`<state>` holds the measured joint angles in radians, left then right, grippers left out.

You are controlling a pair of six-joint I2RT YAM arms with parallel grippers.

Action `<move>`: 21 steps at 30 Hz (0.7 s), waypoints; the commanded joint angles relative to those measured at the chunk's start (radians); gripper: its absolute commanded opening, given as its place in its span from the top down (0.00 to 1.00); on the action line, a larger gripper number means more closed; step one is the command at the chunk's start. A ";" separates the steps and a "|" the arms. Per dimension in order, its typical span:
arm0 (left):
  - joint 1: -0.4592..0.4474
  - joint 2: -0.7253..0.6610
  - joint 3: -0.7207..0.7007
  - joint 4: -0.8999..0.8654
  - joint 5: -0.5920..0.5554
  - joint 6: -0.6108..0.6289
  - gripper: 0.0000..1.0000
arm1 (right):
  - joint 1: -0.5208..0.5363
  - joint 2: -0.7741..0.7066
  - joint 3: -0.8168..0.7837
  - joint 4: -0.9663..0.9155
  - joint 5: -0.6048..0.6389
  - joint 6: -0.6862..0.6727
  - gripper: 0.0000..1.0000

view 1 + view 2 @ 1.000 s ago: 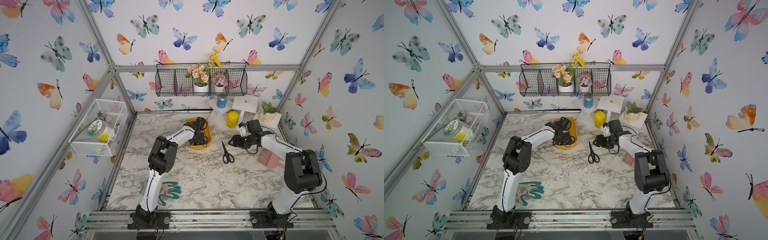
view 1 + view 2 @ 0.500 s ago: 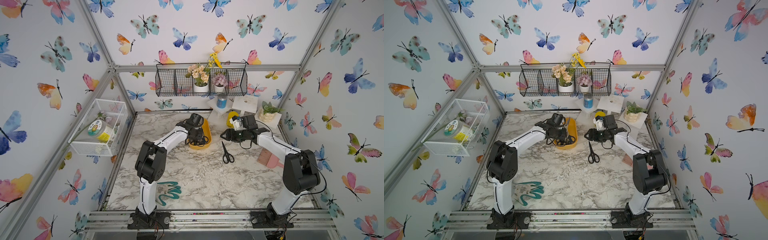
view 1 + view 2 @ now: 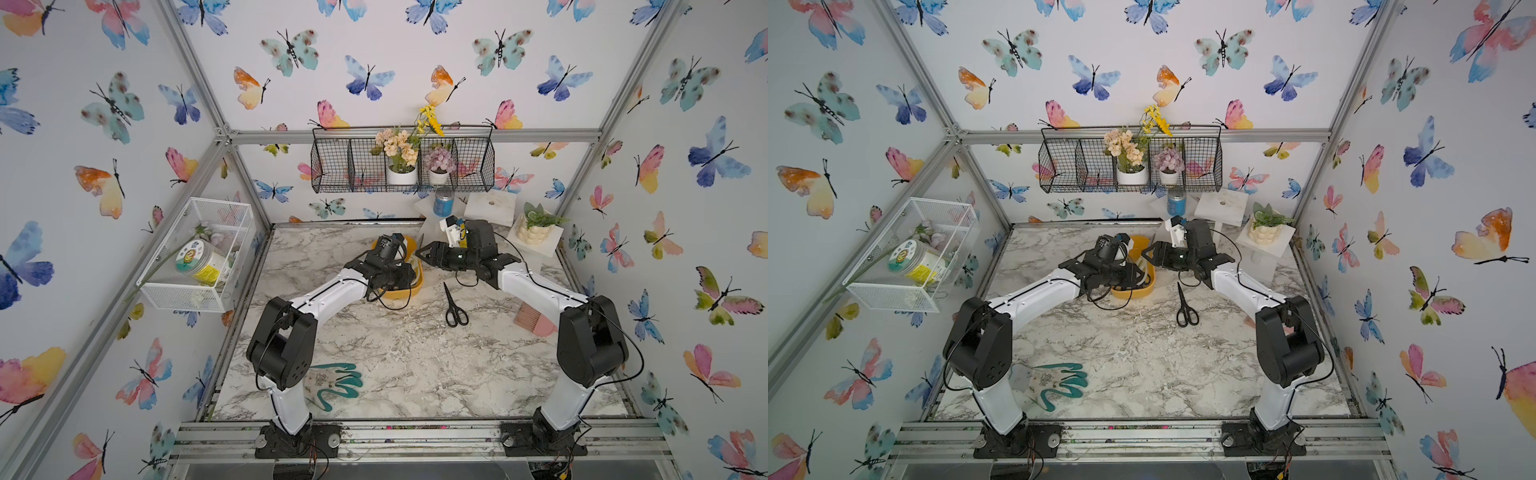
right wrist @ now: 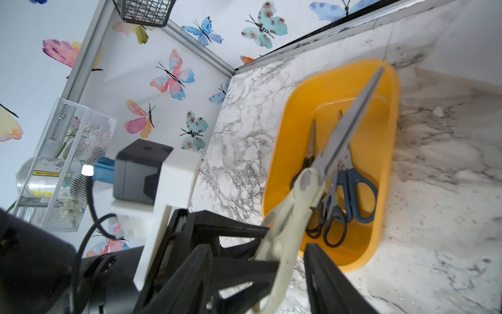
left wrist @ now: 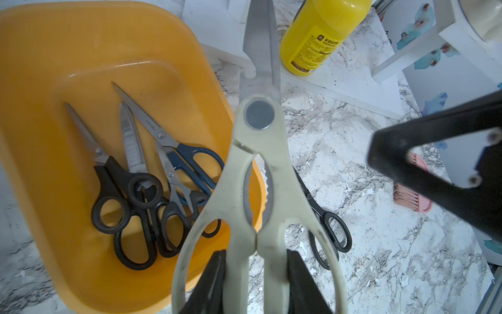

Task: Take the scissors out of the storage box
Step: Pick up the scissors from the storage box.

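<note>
My left gripper (image 5: 256,252) is shut on the handles of the cream-handled kitchen shears (image 5: 258,163). It holds them raised over the near-right edge of the yellow-orange storage box (image 5: 54,54), blades pointing toward the back wall. Several black- and blue-handled scissors (image 5: 130,174) lie in the box. One black pair of scissors (image 3: 455,309) lies on the marble table to the box's right. My right gripper (image 4: 256,248) is open and empty, to the right of the shears. In both top views the two grippers meet at the box (image 3: 1133,293).
A yellow bottle (image 5: 320,35) stands behind the box. A pink brush (image 3: 534,322) lies at the right and a teal-edged work glove (image 3: 336,382) near the front left. The white mesh basket (image 3: 199,257), black wire basket (image 3: 403,166) and plant pot (image 3: 536,232) line the walls.
My left gripper has come up out of the box with the cream shears. My right gripper has moved left and back, up to the shears' handle.
</note>
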<state>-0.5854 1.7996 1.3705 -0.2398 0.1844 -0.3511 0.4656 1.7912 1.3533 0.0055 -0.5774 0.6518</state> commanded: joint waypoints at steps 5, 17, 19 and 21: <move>-0.022 -0.061 -0.007 0.071 0.018 -0.050 0.87 | 0.015 0.037 0.018 0.011 0.021 0.061 0.40; -0.026 -0.057 -0.024 0.067 -0.023 -0.078 0.90 | 0.014 -0.022 -0.016 -0.016 0.093 0.032 0.41; -0.027 -0.059 -0.024 0.069 -0.025 -0.076 0.90 | 0.013 -0.004 -0.013 -0.018 0.065 0.035 0.41; -0.032 -0.063 -0.020 0.069 -0.031 -0.073 0.90 | 0.014 0.012 -0.011 -0.012 0.044 0.049 0.41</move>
<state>-0.6106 1.7882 1.3476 -0.1978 0.1806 -0.4210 0.4812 1.8008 1.3407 0.0032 -0.5171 0.6975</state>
